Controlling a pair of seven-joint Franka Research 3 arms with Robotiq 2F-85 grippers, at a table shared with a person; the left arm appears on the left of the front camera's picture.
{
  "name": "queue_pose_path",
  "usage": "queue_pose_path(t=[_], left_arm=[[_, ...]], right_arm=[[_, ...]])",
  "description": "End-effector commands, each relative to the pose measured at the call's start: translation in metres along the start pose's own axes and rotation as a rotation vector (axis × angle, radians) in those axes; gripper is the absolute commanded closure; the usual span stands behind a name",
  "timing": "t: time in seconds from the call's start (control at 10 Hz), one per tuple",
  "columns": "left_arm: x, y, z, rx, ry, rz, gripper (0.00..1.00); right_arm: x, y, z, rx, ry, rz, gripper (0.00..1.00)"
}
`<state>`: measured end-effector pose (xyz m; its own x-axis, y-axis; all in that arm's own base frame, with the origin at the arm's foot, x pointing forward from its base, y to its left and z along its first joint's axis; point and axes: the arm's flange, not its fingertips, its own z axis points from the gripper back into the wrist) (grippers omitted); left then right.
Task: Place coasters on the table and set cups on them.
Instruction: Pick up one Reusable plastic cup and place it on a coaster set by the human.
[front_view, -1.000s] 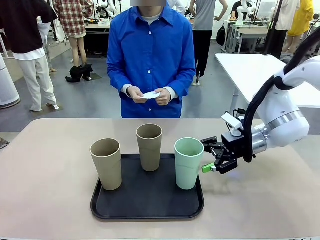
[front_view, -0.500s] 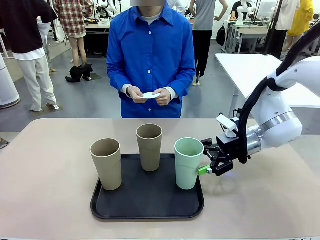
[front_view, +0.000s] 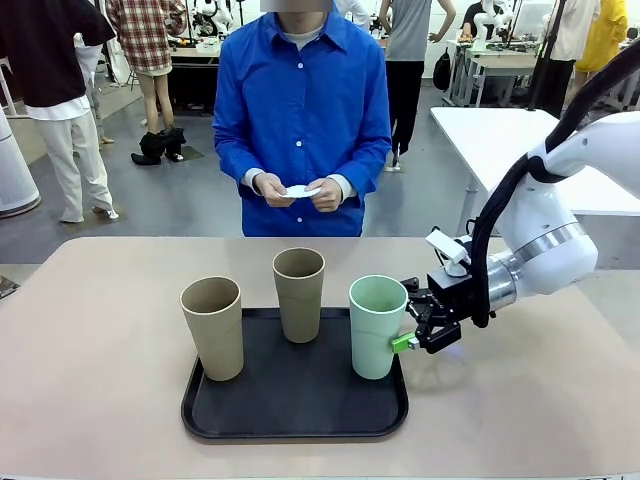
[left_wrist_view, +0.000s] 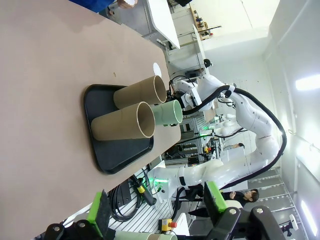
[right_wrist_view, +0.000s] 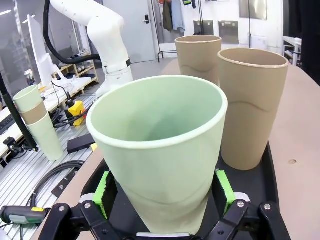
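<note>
One beige-pink surface (front_view: 90, 400), carrying one black tray (front_view: 295, 418) near the robot's edge. On the tray stand three upright cups, none touching another: a tan cup (front_view: 213, 328) at the left, a second tan cup (front_view: 299, 295) at the middle back, and a mint green cup (front_view: 377, 327) at the right. Entry for the right claw (front_view: 408, 316): it comes in low from the right, jaws spread wide to either side of the mint green cup's lower half. The right wrist view shows one green pad at each flank. The pads look to stand just off the wall, though the close angle leaves contact uncertain. That cup stands flat on the tray. Entry for the left claw (left_wrist_view: 156, 210): jaws wide apart, nothing between them, well back from the tray, with the cups far ahead of it. Entry for the coasters (front_view: 303, 190): white and thin, held at the far side by a person in a blue shirt, between one hand (front_view: 270, 188) and the other hand (front_view: 326, 193); the number held cannot be read.
</note>
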<state>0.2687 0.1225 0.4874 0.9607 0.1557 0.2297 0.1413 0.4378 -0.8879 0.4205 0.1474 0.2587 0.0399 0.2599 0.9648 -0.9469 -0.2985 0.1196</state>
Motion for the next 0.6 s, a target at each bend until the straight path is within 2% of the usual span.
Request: queue_pose_path(t=[0.0, 0.5], left_arm=[[0.0007, -0.0008, 0.0015, -0.019, -0.008, -0.009, 0.00], [0.0007, -0.0008, 0.0015, -0.019, -0.008, -0.009, 0.00]], right_arm=[[-0.0020, -0.0140, -0.0093, -0.015, -0.001, -0.018, 0.00], [-0.0026, -0.0197, -0.0146, 0.017, -0.020, -0.017, 0.00]])
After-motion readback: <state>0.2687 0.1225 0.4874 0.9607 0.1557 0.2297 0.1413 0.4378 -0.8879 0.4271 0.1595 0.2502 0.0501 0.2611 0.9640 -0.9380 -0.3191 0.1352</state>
